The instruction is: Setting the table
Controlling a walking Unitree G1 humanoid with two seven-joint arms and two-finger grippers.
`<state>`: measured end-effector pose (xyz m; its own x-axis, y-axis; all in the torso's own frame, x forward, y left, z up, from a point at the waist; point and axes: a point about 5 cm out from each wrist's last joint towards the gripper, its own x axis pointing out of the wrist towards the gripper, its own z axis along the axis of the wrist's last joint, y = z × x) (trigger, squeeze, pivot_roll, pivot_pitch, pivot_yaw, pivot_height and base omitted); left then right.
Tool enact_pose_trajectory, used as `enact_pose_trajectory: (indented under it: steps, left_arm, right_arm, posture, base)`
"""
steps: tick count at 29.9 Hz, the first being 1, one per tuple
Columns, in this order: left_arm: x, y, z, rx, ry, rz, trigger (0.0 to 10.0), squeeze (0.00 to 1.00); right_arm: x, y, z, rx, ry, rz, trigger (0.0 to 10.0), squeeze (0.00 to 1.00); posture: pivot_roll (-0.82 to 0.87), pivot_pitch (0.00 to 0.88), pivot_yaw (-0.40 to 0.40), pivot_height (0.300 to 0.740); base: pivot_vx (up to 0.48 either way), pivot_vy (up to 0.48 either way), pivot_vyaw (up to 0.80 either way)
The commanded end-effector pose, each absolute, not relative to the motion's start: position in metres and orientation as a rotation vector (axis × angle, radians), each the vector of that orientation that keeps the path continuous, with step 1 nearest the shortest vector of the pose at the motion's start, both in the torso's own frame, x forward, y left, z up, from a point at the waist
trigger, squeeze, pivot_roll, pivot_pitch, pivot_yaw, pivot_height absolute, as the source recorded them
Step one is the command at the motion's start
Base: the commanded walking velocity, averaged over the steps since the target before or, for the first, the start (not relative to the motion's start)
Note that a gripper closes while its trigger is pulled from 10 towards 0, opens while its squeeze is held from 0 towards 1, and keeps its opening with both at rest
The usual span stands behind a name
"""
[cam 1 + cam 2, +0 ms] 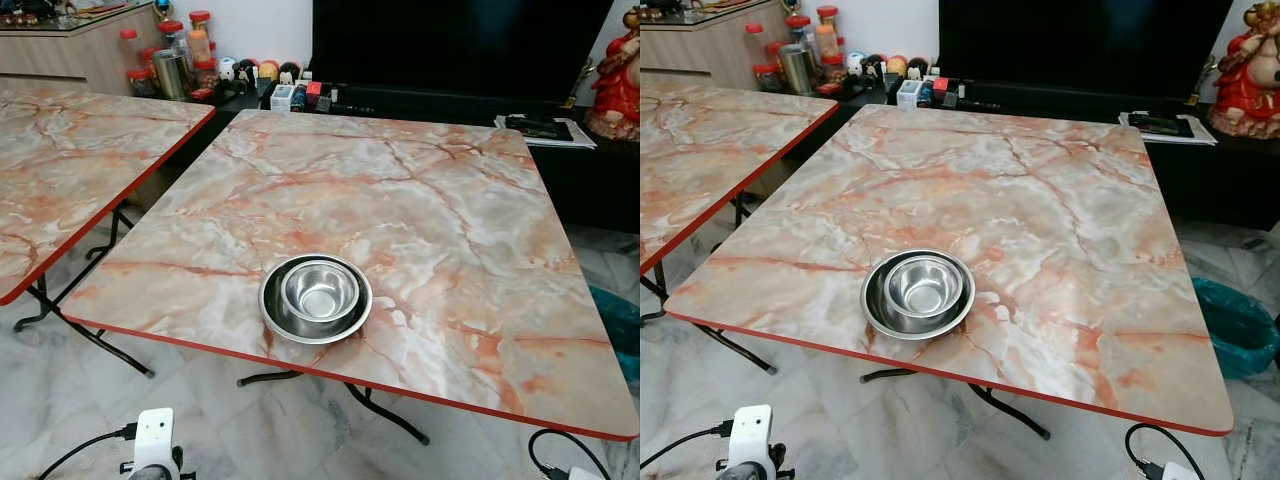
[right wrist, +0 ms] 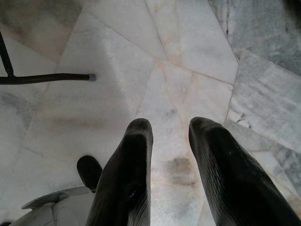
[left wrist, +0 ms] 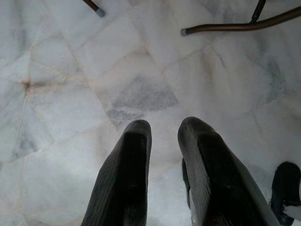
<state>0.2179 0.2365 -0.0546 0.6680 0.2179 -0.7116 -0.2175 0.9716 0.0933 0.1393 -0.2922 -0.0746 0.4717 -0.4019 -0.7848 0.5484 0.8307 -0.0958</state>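
Left eye view: two steel bowls (image 1: 316, 297), the smaller nested inside the larger, sit at lower centre of the frame, near the red front edge of a marble-patterned surface (image 1: 440, 210). A second matching table (image 1: 70, 150) stands at upper left; a dark television (image 1: 450, 40) fills the top, jars (image 1: 180, 55) beside it.

Right eye view: the same bowls, with a teal bin (image 1: 1238, 325) at right on the floor.

Left wrist view: the left gripper (image 3: 164, 129) hangs over marble floor tiles (image 3: 70, 94), fingers narrowly parted, holding nothing.

Right wrist view: the right gripper (image 2: 170, 127) hangs likewise over the floor, fingers slightly apart and empty.
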Motion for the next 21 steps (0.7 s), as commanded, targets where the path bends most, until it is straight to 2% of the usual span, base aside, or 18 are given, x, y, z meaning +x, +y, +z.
enact_pose_trajectory:
  steps: [1, 16, 19, 21]
  left_arm:
    - [0.2134, 0.2366, -0.0579, -0.027, 0.825, 0.274, 10.0, 0.0]
    - [0.2079, 0.2422, -0.0598, -0.015, 0.85, 0.277, 10.0, 0.0]
    - [0.2066, 0.2438, -0.0601, -0.016, 0.852, 0.279, 10.0, 0.0]
    - [0.2053, 0.2447, -0.0606, -0.019, 0.855, 0.283, 10.0, 0.0]
  right_arm:
    - [0.1372, -0.2934, -0.0749, 0.188, 0.91, -0.592, 10.0, 0.0]
    - [0.1321, -0.2903, -0.0781, 0.201, 0.929, -0.589, 10.0, 0.0]
    - [0.1302, -0.2889, -0.0795, 0.21, 0.939, -0.596, 10.0, 0.0]
    - [0.1291, -0.2882, -0.0802, 0.215, 0.944, -0.598, 10.0, 0.0]
  posture:
    - [-0.08, 0.01, -0.018, 0.74]
    - [-0.06, 0.0, -0.016, 0.74]
    - [-0.06, 0.001, -0.014, 0.74]
    - [-0.06, 0.002, -0.01, 0.74]
  base:
    - [0.0, 0.0, 0.0]
    - [0.0, 0.0, 0.0]
    - [0.0, 0.256, 0.0]
    - [0.0, 0.296, -0.8]
